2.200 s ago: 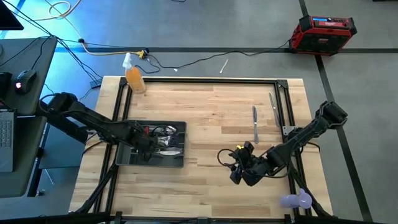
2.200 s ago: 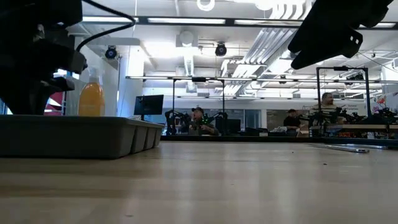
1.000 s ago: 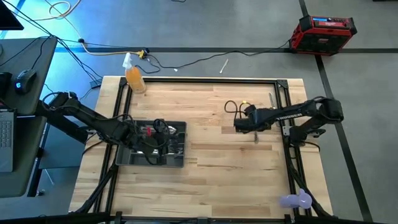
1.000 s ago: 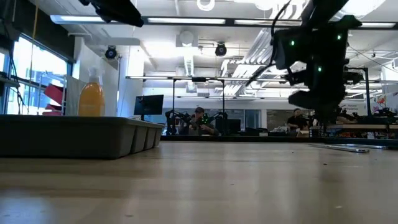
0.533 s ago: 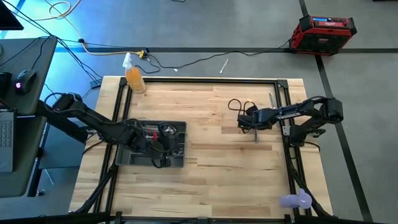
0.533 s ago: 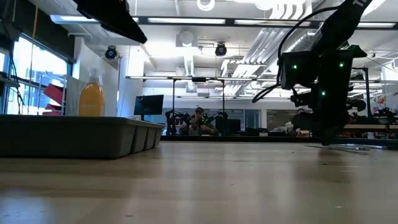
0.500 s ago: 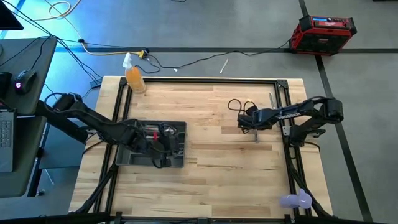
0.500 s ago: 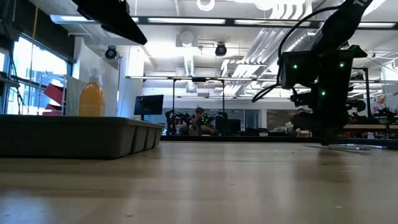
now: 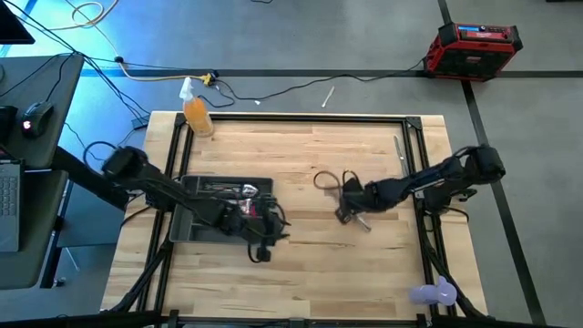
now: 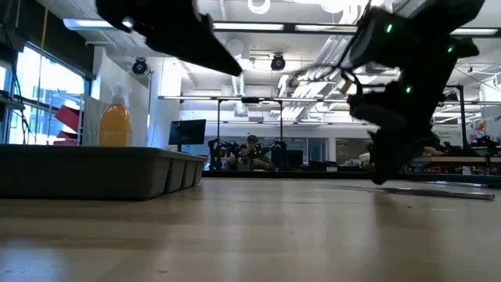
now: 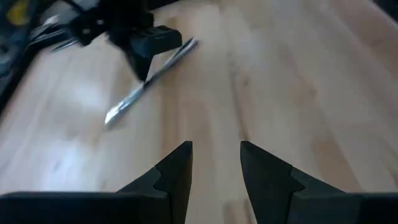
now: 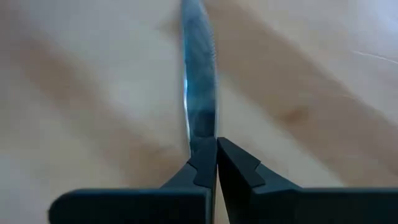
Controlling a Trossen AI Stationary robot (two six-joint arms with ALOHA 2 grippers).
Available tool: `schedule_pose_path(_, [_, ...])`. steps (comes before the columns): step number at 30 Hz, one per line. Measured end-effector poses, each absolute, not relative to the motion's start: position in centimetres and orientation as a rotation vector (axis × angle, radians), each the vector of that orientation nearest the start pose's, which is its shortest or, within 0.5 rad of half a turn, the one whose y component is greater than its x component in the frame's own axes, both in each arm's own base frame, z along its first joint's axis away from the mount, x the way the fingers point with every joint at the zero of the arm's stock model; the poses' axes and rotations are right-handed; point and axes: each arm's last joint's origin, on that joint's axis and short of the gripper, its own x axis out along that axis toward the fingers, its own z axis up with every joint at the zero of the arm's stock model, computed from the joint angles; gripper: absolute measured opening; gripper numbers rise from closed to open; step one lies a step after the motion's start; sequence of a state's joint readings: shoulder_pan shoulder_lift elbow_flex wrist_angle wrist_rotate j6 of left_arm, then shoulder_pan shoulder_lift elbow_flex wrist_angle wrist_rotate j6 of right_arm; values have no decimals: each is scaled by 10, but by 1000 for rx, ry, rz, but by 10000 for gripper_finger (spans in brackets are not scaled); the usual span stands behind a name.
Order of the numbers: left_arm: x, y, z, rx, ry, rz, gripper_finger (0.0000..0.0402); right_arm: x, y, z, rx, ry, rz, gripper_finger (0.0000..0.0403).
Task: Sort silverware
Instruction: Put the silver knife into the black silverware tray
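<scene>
The dark grey tray (image 9: 196, 228) stands on the table's left half with silverware (image 9: 228, 189) in its far compartments. My left gripper (image 11: 216, 165) hangs open over bare wood just off the tray's near right corner (image 9: 264, 251), with nothing between its fingers. Right of the table's middle, my right gripper (image 9: 349, 215) is shut on a silver knife (image 11: 149, 81). A second knife (image 9: 398, 146) lies flat near the table's far right edge. My right gripper pinches the knife between its two fingertips (image 12: 202, 163), about midway along it (image 11: 148, 76). The fingers come slanting down from the table's right. In its own wrist view the knife's shiny length (image 12: 199, 93) runs straight ahead. Whether the knife is clear of the wood, I cannot tell.
An orange spray bottle (image 9: 196, 114) stands at the far left corner. A purple object (image 9: 435, 293) sits at the near right corner. Black frame rails (image 9: 301, 117) border the table. People sit at desks (image 10: 249, 153) in the room beyond.
My right gripper has gone toward the table's near edge and left with the knife, which has turned from lying far-to-near to a slant. My left gripper has gone from over the tray toward the near right, past the tray's corner.
</scene>
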State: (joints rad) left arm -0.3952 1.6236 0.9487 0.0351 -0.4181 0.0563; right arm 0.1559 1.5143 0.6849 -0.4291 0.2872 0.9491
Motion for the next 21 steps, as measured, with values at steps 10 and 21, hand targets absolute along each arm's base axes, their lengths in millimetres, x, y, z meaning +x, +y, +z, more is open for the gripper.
schedule_pose_path(10, [376, -113, 168, 409, 678, -47, 115, 254, 96, 169, 474, 982, -430, 0])
schedule_pose_path(21, [422, -65, 137, 397, 808, -39, 91, 234, 113, 144, 547, 1146, -627, 0])
